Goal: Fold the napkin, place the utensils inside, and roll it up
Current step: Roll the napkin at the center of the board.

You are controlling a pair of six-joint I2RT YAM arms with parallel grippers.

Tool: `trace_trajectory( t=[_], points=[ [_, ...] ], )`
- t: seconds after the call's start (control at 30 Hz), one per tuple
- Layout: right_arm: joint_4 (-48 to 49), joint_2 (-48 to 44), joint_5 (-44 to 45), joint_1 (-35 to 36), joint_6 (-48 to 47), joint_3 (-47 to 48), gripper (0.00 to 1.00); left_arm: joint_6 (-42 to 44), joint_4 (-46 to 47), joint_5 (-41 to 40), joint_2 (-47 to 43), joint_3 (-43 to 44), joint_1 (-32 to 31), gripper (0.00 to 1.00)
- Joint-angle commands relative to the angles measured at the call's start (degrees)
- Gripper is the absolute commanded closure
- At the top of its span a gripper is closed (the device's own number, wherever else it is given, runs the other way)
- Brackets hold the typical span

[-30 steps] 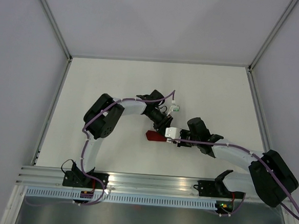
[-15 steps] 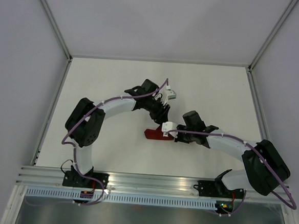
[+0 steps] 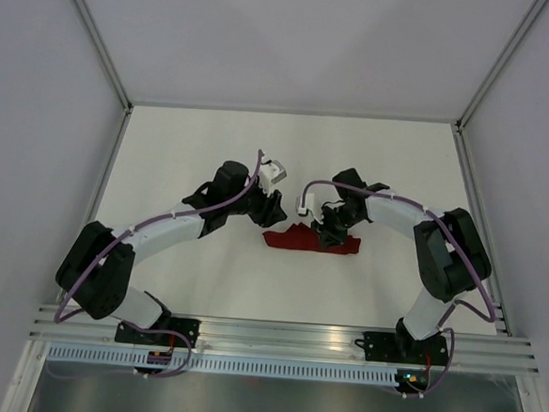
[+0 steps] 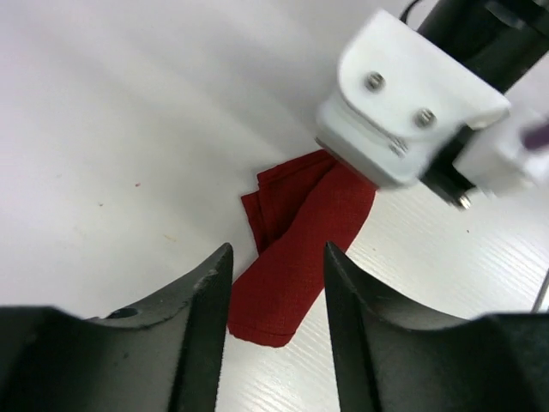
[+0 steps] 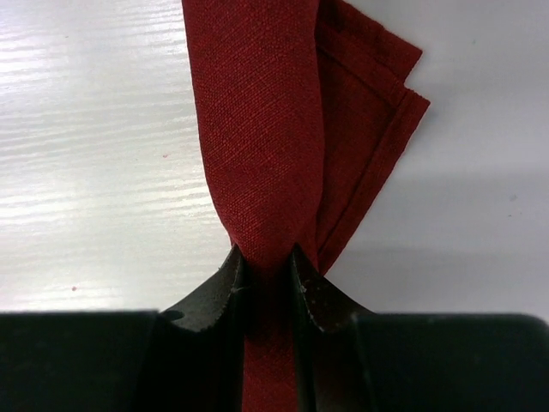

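The napkin [image 3: 291,238] is a dark red rolled bundle lying on the white table. My right gripper [image 3: 330,232] is shut on the roll near its right part; in the right wrist view the fingers pinch the cloth [image 5: 257,112] tightly at the right gripper [image 5: 264,257]. A folded corner [image 5: 377,77] sticks out beside the roll. My left gripper [image 3: 273,206] hangs open just behind the napkin's left end. Seen from the left wrist, the roll's end [image 4: 296,257] lies below and between the left gripper [image 4: 277,257], untouched. The utensils are hidden.
The right arm's white wrist housing [image 4: 412,112] sits close over the napkin's far part in the left wrist view. Metal rails [image 3: 96,203] border the table at left and right [image 3: 475,229]. The arm bases stand on the near rail [image 3: 284,334].
The left arm has swung left and back, its gripper drawn off the napkin. The right arm has moved away from the near edge with the roll, and more of the napkin shows.
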Motion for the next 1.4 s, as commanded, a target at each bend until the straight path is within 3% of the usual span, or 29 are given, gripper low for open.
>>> trace_trajectory(
  t=[0.0, 0.23, 0.43, 0.67, 1.03, 1.37],
  points=[
    [-13.07, 9.04, -0.74, -1.93, -3.84, 4.31, 0.85, -3.02, 10.17, -5.49, -6.02, -5.07, -0.98, 0.47],
    [-23.9, 22.57, -5.05, -4.48, -6.04, 16.28, 0.85, 4.35, 18.08, -16.47, -8.95, -14.83, -9.76, 0.44],
    [-29.7, 28.91, -6.28, -5.36, -6.57, 23.57, 0.85, 15.68, 17.21, -26.4, -2.81, -10.81, -20.65, 0.42],
    [-32.17, 31.91, -6.46, -5.8, -6.74, 26.66, 0.84, 24.83, 14.84, -30.46, 6.95, -4.83, -24.71, 0.42],
    [-34.02, 34.98, -6.2, -6.24, -6.83, 29.12, 0.83, 29.77, 11.85, -27.04, 16.19, 0.98, -25.33, 0.44],
    [-34.28, 36.65, -6.02, -6.51, -6.22, 30.88, 0.83, 28.1, 6.58, -19.58, 15.67, 3.62, -25.33, 0.44]
  ],
)
